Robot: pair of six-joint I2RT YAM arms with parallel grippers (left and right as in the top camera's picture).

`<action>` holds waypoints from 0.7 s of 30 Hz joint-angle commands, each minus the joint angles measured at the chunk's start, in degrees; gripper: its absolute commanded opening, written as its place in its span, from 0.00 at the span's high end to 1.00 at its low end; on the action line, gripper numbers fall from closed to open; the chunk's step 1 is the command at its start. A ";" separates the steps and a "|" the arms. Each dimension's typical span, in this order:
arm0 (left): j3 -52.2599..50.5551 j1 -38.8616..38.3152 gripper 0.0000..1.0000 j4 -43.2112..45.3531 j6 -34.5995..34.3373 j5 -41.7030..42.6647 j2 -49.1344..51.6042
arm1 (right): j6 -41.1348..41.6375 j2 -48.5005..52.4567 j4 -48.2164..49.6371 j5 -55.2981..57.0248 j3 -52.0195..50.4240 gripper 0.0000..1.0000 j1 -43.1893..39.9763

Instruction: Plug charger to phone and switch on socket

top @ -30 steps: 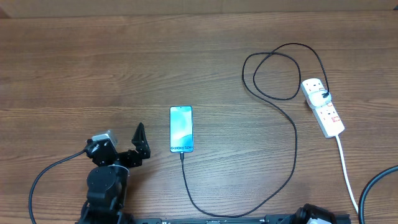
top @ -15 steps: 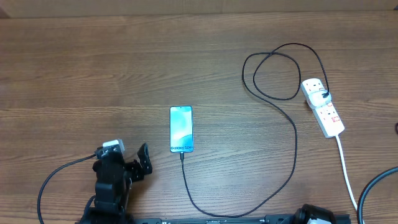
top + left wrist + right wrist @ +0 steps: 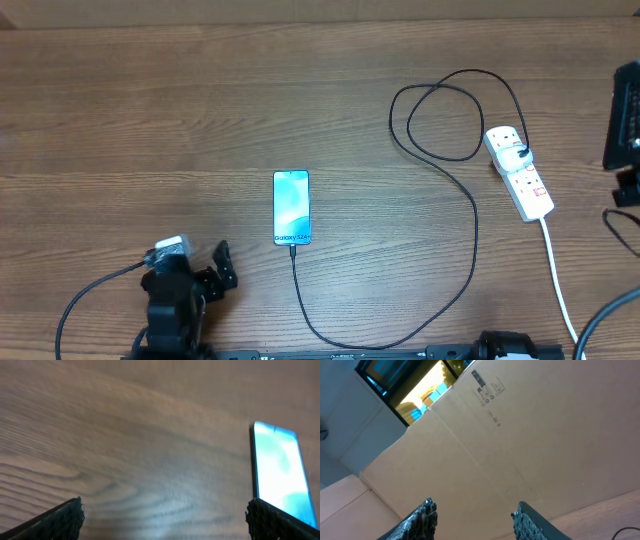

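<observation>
- Since the earlier overhead frame, the left gripper (image 3: 222,270) has pulled back from beside the phone (image 3: 291,207) toward the lower left edge. A dark part of the right arm (image 3: 624,118) has come in at the right edge.
- Overhead: the phone lies screen up at the middle of the wooden table (image 3: 150,100). The charger (image 3: 476,225) meets the phone's lower edge with its tip, sweeps down and right, and loops in the upper right. Its white plug sits in the socket (image 3: 520,172), at the right of the frame. The white cord (image 3: 555,270) runs from the strip toward the lower right corner.
- Left wrist: the gripper (image 3: 165,520) is spread wide, with one finger in each lower corner and nothing between them. The view is blurred, and the phone (image 3: 280,467) glows at the right edge.
- Right wrist: the right gripper (image 3: 476,520) has its fingers partly apart and holds nothing. It faces a cardboard box (image 3: 520,435).
</observation>
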 commanded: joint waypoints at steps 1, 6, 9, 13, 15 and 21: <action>-0.33 3.21 0.00 0.04 0.26 0.22 -5.77 | -0.76 -1.11 -0.22 1.62 -0.07 0.50 0.61; -0.20 4.83 0.01 -0.35 0.28 0.20 -7.04 | -0.76 -1.14 -0.31 1.62 -0.13 0.50 0.61; -0.20 4.81 0.00 -0.37 0.26 0.22 -7.04 | -0.76 -1.16 -0.28 1.64 -0.50 0.50 0.61; -0.20 4.81 0.00 -0.35 0.26 0.22 -7.02 | -0.72 -1.18 -0.04 1.62 -1.36 0.50 0.61; -0.20 4.81 0.00 -0.35 0.26 0.22 -6.99 | -0.72 -1.18 0.55 1.60 -1.97 0.50 0.61; -0.20 4.81 0.00 -0.35 0.26 0.22 -6.99 | -0.74 -1.81 2.10 2.73 -3.74 0.48 2.34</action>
